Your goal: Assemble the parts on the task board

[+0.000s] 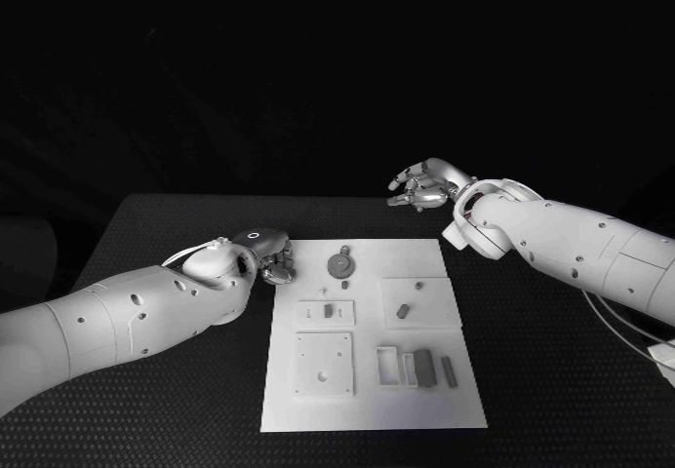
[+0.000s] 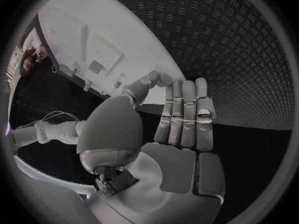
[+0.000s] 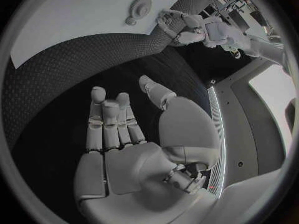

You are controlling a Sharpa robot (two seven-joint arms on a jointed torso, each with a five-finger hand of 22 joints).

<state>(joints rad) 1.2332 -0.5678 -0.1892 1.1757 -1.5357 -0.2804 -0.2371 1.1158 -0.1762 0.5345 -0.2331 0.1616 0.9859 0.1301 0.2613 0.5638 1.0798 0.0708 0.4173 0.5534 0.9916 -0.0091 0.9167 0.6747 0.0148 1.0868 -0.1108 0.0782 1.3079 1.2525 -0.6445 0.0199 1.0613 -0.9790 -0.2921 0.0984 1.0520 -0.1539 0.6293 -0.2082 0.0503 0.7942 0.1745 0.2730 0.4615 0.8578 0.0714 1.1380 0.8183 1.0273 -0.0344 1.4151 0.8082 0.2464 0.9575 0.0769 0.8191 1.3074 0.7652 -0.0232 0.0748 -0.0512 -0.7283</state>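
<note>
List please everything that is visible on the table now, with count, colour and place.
table: one, black, under everything.
task board: one, white, middle of the table.
raised white blocks: several, on the board's near and middle part.
parts: several small grey pieces; a round one at the far end, one on the right block, some near the front right.
left hand: one, silver, at the board's far left edge, holding nothing.
right hand: one, silver, raised beyond the board's far right corner, holding nothing.

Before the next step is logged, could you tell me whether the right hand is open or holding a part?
Open: the right hand shows an empty palm and partly bent fingers, held above the table.
</note>
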